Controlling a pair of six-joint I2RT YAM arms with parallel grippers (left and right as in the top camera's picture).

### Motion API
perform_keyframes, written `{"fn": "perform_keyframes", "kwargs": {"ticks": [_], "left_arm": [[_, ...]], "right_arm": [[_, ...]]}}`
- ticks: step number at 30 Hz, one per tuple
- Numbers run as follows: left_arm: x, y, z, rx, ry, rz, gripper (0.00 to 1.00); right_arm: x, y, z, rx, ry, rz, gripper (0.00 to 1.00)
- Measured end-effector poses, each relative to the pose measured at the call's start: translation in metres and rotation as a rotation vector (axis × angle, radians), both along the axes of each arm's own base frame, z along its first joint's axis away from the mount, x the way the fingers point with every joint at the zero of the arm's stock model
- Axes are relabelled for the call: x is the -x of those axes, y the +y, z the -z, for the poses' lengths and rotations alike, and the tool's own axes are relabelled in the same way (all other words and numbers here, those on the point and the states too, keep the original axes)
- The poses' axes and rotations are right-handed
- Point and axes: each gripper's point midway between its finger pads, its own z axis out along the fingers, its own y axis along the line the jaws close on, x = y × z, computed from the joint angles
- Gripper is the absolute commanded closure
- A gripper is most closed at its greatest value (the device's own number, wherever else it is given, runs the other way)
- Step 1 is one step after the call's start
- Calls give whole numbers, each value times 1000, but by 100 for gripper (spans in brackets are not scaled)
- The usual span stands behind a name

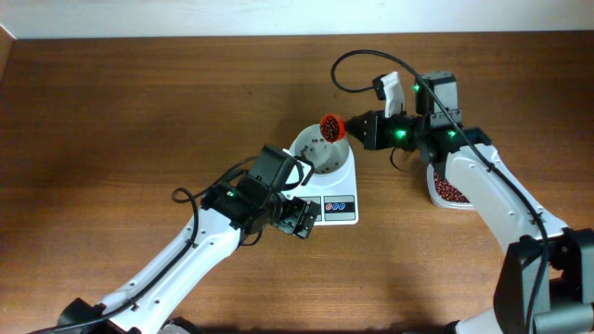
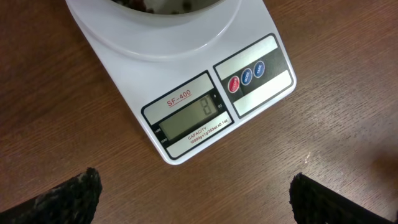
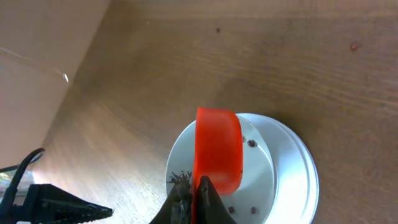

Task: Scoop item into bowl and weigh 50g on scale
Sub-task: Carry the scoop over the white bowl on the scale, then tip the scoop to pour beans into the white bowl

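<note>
Jaws of the left gripper (image 2: 199, 202) stand wide and empty at lower centre of the overhead view, just before the white flat digital scale (image 1: 345, 186). On it sits the small round white bowl (image 1: 314, 156). Over its upper rim hangs an orange-red plastic scoop (image 1: 334, 126) of small dark reddish-brown beans (image 1: 328, 122), its long axis running right into the right gripper (image 1: 357, 130), clamped tight on it; the bowl lies lower left of that gripper.

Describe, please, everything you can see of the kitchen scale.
The scale is a flat white plastic-looking unit lying level on the wooden table. Its front panel bears the label SF-400, a grey display showing a single digit, and three small round buttons, one red and two blue. The white bowl sits on its platform.
</note>
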Motion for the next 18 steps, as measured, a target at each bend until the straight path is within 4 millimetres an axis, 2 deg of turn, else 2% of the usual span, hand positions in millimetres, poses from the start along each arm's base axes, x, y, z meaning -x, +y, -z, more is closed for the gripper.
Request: {"fn": "perform_keyframes", "kwargs": {"ticks": [11, 14, 18], "left_arm": [[0, 0, 0, 0, 0, 0, 1], [0, 0, 0, 0, 0, 0, 1], [0, 0, 0, 0, 0, 0, 1]], "right_arm": [[5, -3, -7, 123, -103, -116, 96], [6, 3, -7, 186, -160, -165, 96], [12, 18, 1, 299, -233, -236, 96]]}}
